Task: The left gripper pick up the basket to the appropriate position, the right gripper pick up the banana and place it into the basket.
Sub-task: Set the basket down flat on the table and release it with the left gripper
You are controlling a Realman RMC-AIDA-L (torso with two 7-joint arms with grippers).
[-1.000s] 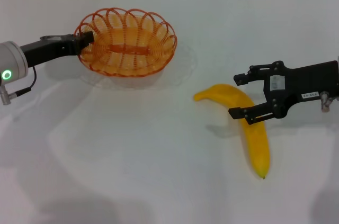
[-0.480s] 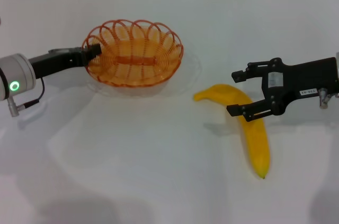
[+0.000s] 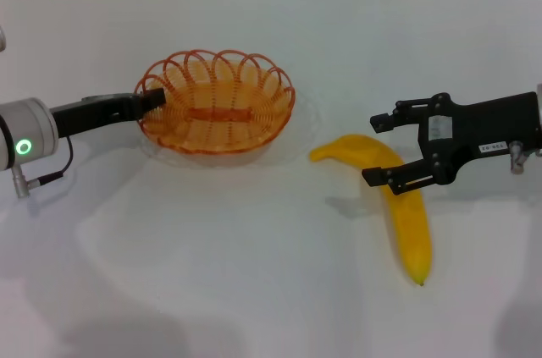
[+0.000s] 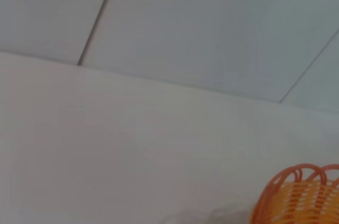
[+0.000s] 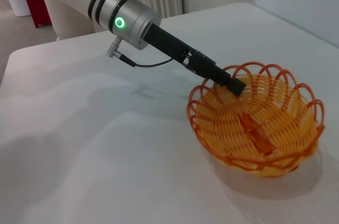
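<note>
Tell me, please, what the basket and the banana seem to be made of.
The basket looks like woven orange wicker or plastic strips: thin open loops form its scalloped rim and the table shows through. The banana has smooth, matte yellow skin with a small dark tip; whether it is real fruit or a plastic model cannot be told.

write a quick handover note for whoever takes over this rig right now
Left tool: clamped on the rim of the basket on the side nearest the left arm. The basket is empty; I can't tell whether it is on the table or just above it.
Right tool: open, fingers straddling the upper part of the banana, not closed on it.
Banana: lying on the table to the right of the basket, apart from it.
Done: basket gripped; right tool lined up over the banana.
Left: settle the basket in place, close on the banana, lift it, put it in the basket.
</note>
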